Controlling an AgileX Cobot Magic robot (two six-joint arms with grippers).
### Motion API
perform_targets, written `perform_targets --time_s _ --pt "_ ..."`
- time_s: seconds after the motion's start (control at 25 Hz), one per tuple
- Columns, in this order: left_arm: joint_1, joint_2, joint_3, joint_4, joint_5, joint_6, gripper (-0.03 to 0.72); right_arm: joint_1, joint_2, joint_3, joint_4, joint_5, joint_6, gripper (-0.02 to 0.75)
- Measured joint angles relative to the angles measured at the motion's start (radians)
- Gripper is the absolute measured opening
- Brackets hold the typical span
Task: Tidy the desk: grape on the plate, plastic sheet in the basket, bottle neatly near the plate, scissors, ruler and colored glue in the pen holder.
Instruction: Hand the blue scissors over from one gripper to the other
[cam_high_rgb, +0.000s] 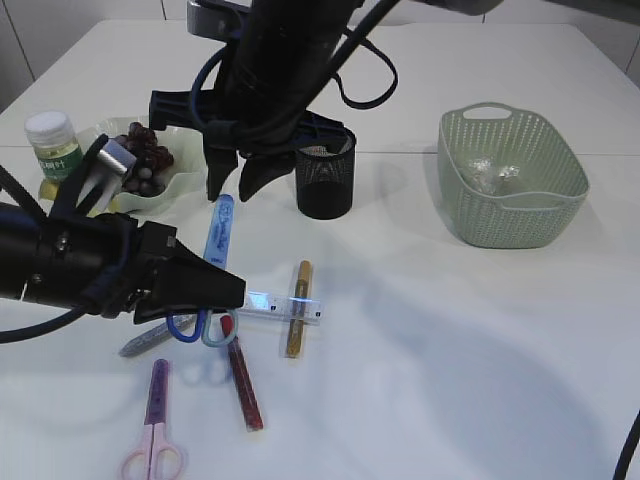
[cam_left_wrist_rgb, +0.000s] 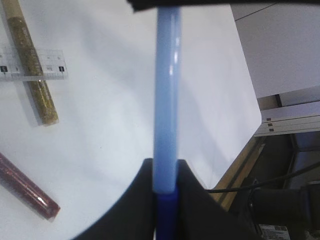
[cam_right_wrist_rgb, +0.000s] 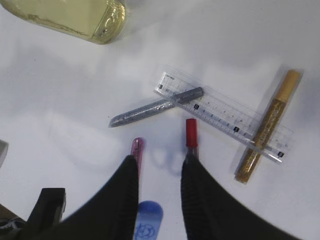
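The left tool is clamped on the lower end of the blue scissors, holding them up off the desk. The right tool stands partly open around the scissors' top. The right should probably close squarely before the left lets go, then carry the scissors to the pen holder.

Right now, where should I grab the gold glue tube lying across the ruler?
Take the gold glue tube by its lower half, below the ruler, coming straight down with the jaws across its width. It lies flat and slim, that end has bare table on both sides, and the ruler crosses the upper part.
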Motion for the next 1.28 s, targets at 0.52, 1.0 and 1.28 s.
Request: perform_targets --time_s 0.52,1.0,1.28 --pt "0.0 0.0 0.0 0.04 0.048 -0.119 0.036 -0.046 0.0 -0.113 -0.191 0.053 -0.004 0.241" --pt "0.0 0.0 -0.04 0.139 0.26 -0.342 0.036 -0.065 0.0 -0.118 -0.396 0.085 -0.067 0.241" --pt "0.002 0.0 -0.119 0.255 0.309 -0.483 0.037 -0.065 0.0 -0.118 -0.441 0.085 -0.2 0.241"
